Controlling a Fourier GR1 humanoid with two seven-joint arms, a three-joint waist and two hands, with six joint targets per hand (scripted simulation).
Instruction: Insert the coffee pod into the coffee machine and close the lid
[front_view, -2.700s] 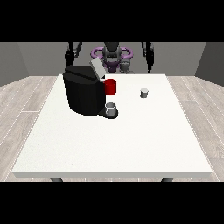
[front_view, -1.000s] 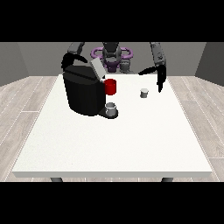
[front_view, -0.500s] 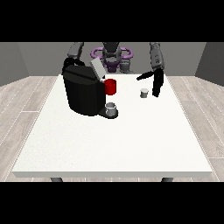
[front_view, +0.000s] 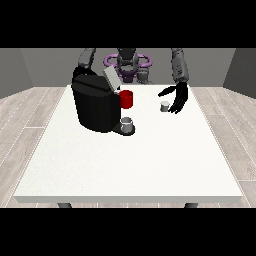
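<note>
Nothing of the job is done yet, as far as I can see. The coffee pod (front_view: 164, 106) sits on the white counter (front_view: 130, 160), a little right of the middle and toward the top of the frame. It is not in the coffee machine (front_view: 97, 104), which stands at the upper left of the counter, well apart from the pod.

My robot hand at the view's right (front_view: 177, 98) is just beside the pod — its fingers are spread and it holds nothing. I cannot tell if it touches the pod.

The lid (front_view: 111, 78) on top of the machine stands tilted up, so it looks open. A red piece (front_view: 126, 99) shows on the machine's front, and a small grey cup (front_view: 127, 123) sits below it.

My other robot hand is behind the machine at the upper left, and I can see only part of it.

Three things are left, I think — grab the pod, put it in the machine, and push the lid down.
</note>
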